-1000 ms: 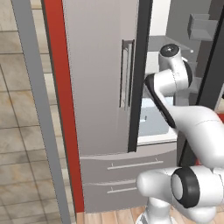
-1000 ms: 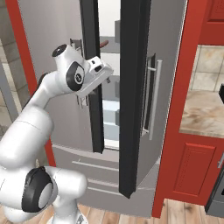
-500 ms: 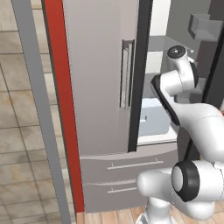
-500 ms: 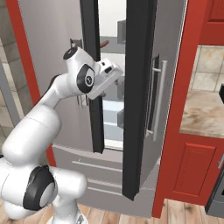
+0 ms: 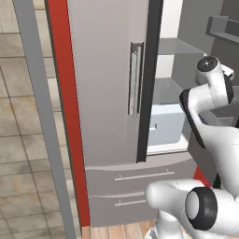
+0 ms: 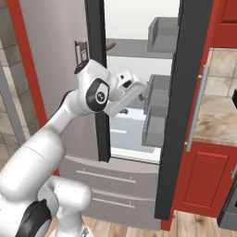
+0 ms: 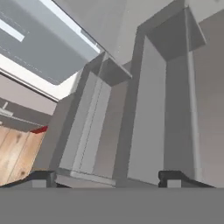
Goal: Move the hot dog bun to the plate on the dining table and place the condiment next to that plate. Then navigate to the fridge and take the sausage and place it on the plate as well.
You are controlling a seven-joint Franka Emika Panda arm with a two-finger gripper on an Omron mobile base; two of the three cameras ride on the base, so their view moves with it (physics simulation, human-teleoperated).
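Note:
The fridge stands with only its right door open. A reddish-brown sausage [image 6: 110,46] lies on the upper shelf, its end showing just past the left door's dark edge. My gripper [image 6: 144,90] is inside the opening, below that shelf and to the right of the sausage, level with the pale drawer [image 6: 126,132]. In the hand view the gripper [image 7: 107,178] is open, its two fingertips [image 7: 40,177] wide apart with nothing between them, facing the grey door bins [image 7: 144,113]. The bun, the condiment and the plate are out of view.
The left fridge door [image 5: 105,98] with its handle [image 5: 135,79] stands close on my arm's left. The right door [image 6: 178,115] carries grey bins [image 6: 156,111]. Freezer drawers [image 6: 111,185] sit below. A red cabinet and counter [image 6: 213,134] lie to the right.
The right fridge door has swung wider open. My hand has swung right and forward, from in front of the left door edge into the fridge opening.

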